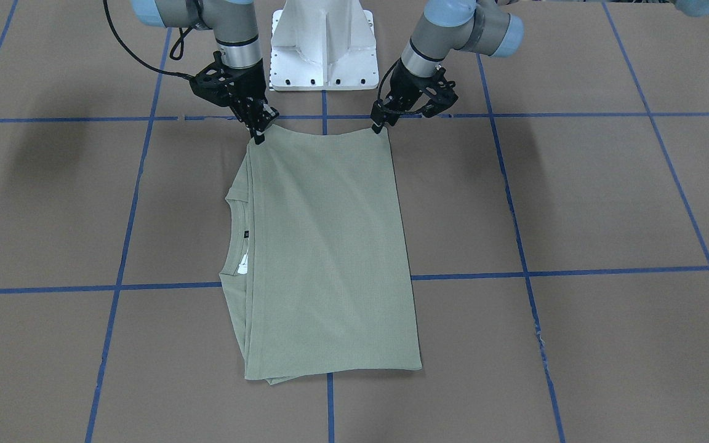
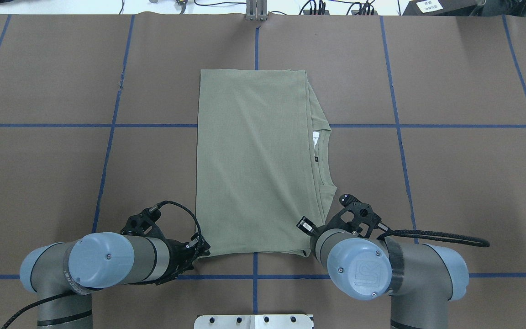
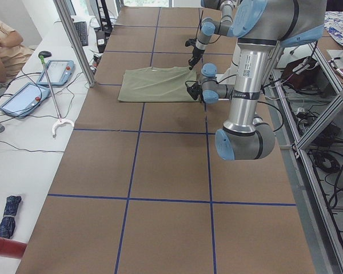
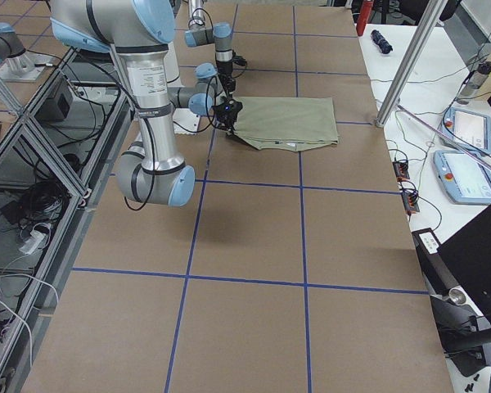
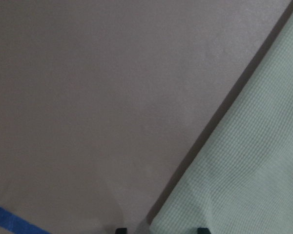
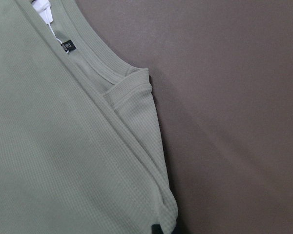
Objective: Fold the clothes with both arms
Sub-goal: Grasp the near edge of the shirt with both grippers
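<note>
At the table's (image 1: 576,203) robot-side edge of the shirt (image 1: 330,258), I have one hand on each corner. The right hand (image 1: 260,136) is pinched nearly closed on its corner, next to the folded-in sleeve. The left hand (image 1: 380,128) straddles the other corner; on its wrist camera the fingertips (image 5: 200,229) stand apart with cloth between them, so I can't tell whether it grips. The shirt lies flat, folded into a long rectangle, with the neck label (image 1: 245,234) and the hang tag (image 1: 243,266) showing.

I see shirt (image 1: 330,258), folded flat, at centre. Left gripper (image 1: 380,127) is closing on its 1 o'clock corner, right gripper (image 1: 260,136) pinches its 11 o'clock corner. Collar (image 1: 235,239) faces 9 o'clock.
</note>
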`<state>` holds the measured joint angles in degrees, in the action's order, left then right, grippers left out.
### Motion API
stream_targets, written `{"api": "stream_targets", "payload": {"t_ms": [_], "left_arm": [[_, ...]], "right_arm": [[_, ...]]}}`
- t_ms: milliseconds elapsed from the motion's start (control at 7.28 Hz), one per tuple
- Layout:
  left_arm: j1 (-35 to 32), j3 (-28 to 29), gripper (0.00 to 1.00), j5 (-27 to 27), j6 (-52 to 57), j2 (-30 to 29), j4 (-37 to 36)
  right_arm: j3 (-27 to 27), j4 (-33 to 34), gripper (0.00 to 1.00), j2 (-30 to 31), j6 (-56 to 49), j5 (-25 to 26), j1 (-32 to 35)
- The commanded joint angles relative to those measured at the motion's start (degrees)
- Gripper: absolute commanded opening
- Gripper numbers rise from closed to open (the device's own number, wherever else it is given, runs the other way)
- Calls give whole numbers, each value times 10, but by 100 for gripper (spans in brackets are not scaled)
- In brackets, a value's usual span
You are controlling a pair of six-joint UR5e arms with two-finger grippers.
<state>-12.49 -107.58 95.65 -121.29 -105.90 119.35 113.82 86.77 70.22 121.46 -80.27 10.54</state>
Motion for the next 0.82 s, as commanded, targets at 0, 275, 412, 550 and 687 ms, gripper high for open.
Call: {"api": "stream_targets", "payload": {"t_ms": [0,275,412,550,687], "left_arm": [[1,5,53,0,3,-4,0],[-1,5,31,-1,3,-4,0],[-3,5,0,-1,3,-4,0],[-4,5,0,-1,4,-4,0],[-5,4,0,-1,4,-4,0]], "right_arm": [[0,1,0,0,0,0,0],[2,1,0,0,0,0,0],[4,1,0,0,0,-1,0],[4,0,0,0,0,-1,0],[4,1,0,1,-1,-1,1]]}}
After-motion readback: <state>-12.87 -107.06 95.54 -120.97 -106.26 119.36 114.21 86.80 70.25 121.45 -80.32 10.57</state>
